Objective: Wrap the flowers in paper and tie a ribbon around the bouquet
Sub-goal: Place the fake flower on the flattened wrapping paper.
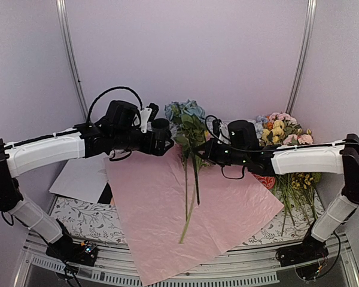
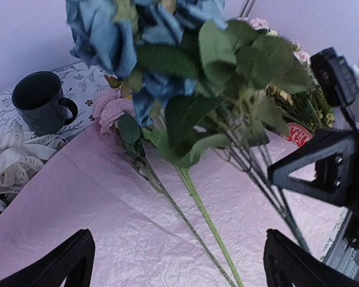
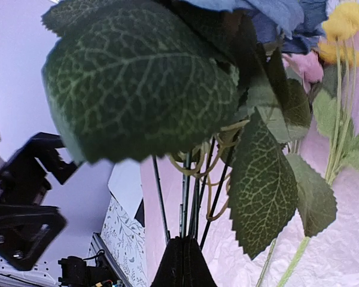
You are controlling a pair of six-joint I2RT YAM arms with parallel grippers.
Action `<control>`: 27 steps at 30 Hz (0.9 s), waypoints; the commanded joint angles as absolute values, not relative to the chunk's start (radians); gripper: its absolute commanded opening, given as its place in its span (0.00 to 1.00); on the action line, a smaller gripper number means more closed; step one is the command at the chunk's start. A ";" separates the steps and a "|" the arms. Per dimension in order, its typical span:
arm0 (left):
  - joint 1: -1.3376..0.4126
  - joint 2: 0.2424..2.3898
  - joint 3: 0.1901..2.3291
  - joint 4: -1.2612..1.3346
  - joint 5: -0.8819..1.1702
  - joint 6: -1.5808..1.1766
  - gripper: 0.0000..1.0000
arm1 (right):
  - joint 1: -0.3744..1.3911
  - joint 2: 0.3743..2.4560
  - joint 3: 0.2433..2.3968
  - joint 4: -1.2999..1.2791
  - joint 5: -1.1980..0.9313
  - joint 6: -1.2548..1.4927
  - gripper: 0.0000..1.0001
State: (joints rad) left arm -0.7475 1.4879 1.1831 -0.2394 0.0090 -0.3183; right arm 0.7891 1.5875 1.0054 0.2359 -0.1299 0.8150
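A dark mug (image 2: 40, 101) stands ahead-left of the left gripper (image 2: 176, 263) on floral-print cloth (image 2: 78, 81) — a loose flower pile (image 1: 284, 133) lies ahead-right.

Two tools are counted: left tool (image 1: 164, 140), right tool (image 1: 203, 149). One bunch of flowers (image 1: 188, 122) is counted at 12 o'clock, and one loose flower pile (image 1: 284, 134) at 2 o'clock. One pink paper (image 1: 161, 209) is logged at centre, layers not countable. One white sheet (image 1: 81, 178) is logged at 9 o'clock. One dark mug (image 2: 40, 101) and one heap of cream ribbon (image 2: 15, 164) are counted in the left wrist view.
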 commanded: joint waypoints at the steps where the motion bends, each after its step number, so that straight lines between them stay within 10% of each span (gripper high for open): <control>1: -0.730 1.442 1.161 -0.215 0.002 -0.330 0.99 | 0.829 1.712 1.020 0.387 -0.034 0.995 0.00; 7: -0.715 1.421 1.133 -0.207 0.003 -0.321 0.99 | 0.834 1.840 1.052 0.357 -0.031 1.035 0.02; 11: -0.705 1.416 1.125 -0.211 0.004 -0.316 0.99 | 0.830 1.799 1.093 0.216 -0.005 0.928 0.38; 15: -0.699 1.425 1.130 -0.206 0.013 -0.311 0.99 | 0.824 1.635 1.066 0.085 0.139 0.773 0.49; 27: -0.698 1.452 1.147 -0.194 0.028 -0.308 0.99 | 0.146 1.306 1.085 -0.444 -0.009 0.400 0.41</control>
